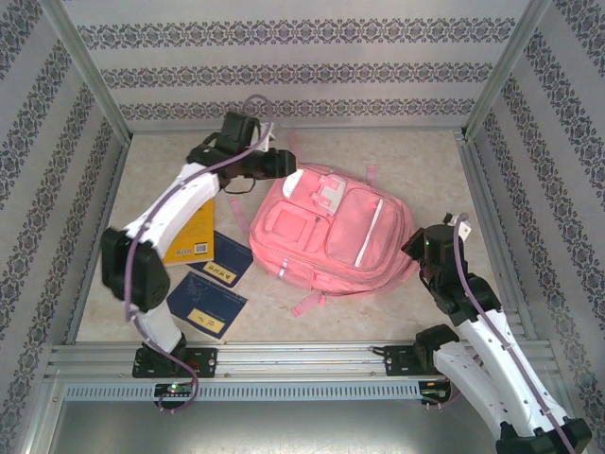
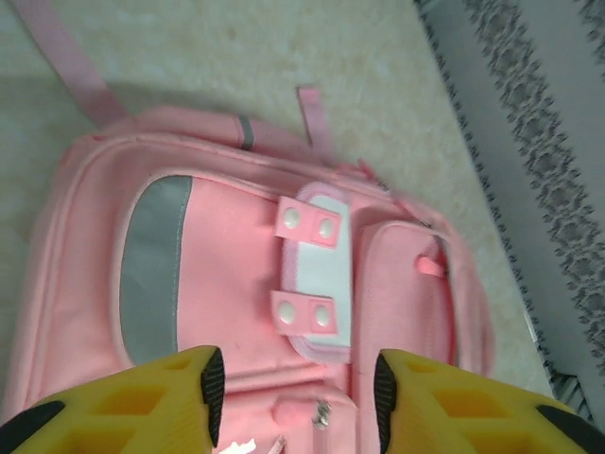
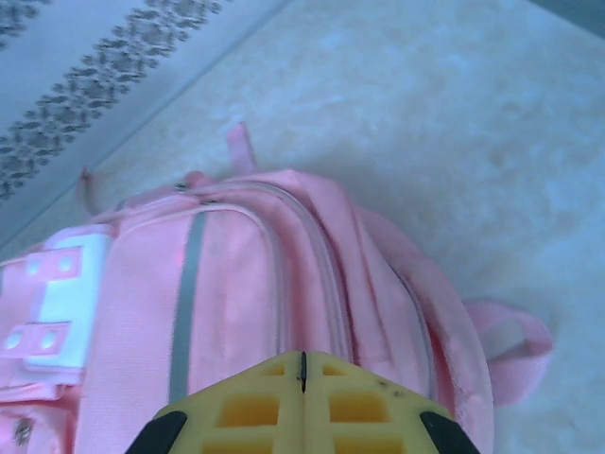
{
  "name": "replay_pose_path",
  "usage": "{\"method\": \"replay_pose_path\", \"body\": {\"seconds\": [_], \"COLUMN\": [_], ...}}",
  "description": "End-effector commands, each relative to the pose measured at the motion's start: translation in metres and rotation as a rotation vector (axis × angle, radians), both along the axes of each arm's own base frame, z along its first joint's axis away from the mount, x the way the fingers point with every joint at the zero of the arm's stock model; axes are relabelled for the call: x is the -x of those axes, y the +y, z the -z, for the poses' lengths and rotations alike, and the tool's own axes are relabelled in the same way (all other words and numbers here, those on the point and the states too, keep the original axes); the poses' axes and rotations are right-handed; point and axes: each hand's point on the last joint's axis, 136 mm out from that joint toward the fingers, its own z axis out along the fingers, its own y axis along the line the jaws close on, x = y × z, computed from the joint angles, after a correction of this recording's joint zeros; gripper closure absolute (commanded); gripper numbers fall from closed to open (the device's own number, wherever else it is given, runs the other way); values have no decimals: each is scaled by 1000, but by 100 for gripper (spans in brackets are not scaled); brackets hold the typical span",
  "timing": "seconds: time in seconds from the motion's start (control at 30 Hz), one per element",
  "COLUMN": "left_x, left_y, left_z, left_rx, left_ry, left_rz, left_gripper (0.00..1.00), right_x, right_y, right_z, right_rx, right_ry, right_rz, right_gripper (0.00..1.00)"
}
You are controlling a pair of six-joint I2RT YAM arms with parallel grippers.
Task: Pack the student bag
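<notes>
Yellow left gripper (image 2: 293, 388) spread over the bag's (image 2: 227, 274) far buckle end; right gripper (image 3: 302, 378) pressed together at its near-right side. Bag lies central on counter (image 1: 416, 170), long axis diagonal; I favour left.

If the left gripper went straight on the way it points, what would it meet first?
Probably the student bag, near its white buckle patch, straight ahead between the open jaws; depth is unclear.

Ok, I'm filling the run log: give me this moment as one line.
left jaws: open over backpack front | right jaws: shut at backpack's right edge | yellow book, blue booklets: on table, outside backpack
</notes>
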Motion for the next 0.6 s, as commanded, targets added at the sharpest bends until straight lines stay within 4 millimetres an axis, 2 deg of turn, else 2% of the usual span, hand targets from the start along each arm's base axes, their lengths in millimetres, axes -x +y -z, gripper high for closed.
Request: {"method": "replay_pose_path", "body": {"seconds": [0.0,0.07,0.13,0.23,0.33,0.4,0.47,0.53,0.57], "left_x": [32,53,82,132,183,212,229,242,247], "left_y": [31,62,90,131,163,178,178,178,175], "left_z": [12,23,39,74,108,123,137,153,163], "left_rx": [-43,-78,-133,-233,-303,-350,-316,-300,-290], "left_ry": [36,75,153,338,505,577,608,648,675], "left_rz": [-94,-248,-349,-535,-689,-750,-753,-757,-747], "left_gripper": [41,34,31,30,30,30,29,29,29], "right_x": [-14,-15,-9,10,26,36,41,33,20], "right_y": [55,100,151,218,264,284,294,292,284], "right_z": [-34,-43,-37,-8,23,45,73,106,122], "right_rx": [53,58,85,102,38,19,47,115,169], "right_ry": [-98,-118,-58,87,210,295,406,505,547], "right_rz": [-328,-529,-747,-1013,-1170,-1235,-1273,-1240,-1183], "right_gripper": [100,100,100,100,100,100,100,100,100]}}
